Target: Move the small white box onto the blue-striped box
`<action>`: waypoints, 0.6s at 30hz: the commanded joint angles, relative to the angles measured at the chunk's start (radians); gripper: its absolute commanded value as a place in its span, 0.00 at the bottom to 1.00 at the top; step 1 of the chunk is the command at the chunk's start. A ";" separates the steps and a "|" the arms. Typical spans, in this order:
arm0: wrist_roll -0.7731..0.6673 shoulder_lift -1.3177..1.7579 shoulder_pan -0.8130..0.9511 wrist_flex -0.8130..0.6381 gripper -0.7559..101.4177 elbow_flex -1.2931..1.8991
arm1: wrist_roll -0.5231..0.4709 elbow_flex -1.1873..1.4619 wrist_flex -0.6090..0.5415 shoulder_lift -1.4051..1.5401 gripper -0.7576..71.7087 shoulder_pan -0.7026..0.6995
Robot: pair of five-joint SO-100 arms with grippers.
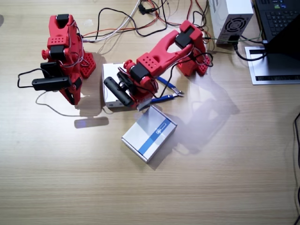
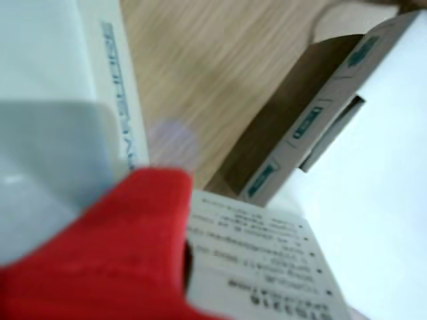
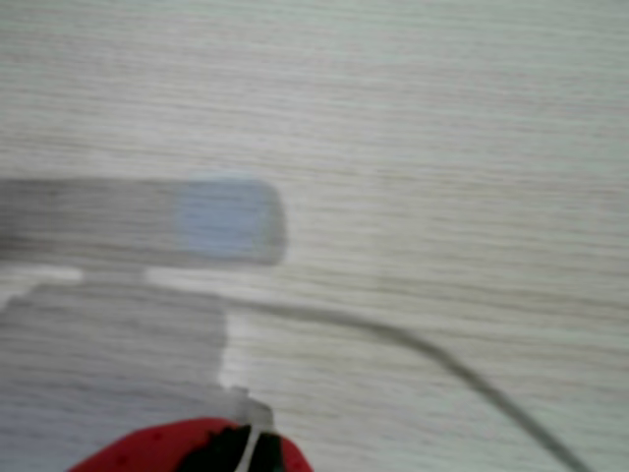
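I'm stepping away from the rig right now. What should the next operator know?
Left gripper: seems shut on the small white box, held by the far corner of the blue-striped box.
Right gripper: parked over the table, open or shut unclear.
The blue-striped box lies flat mid-table with nothing on top.
Done: the small white box appears lifted.
Left: set it on the blue-striped box, release, pull away.
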 commanded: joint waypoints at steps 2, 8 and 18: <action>0.055 0.043 0.028 0.040 0.26 -0.028 | -0.023 -0.011 0.015 0.028 0.01 -0.018; 0.074 0.060 -0.002 0.040 0.26 -0.031 | -0.029 -0.011 0.017 0.028 0.01 -0.015; 0.138 0.221 -0.034 0.043 0.26 -0.006 | -0.034 -0.011 0.015 0.023 0.01 -0.021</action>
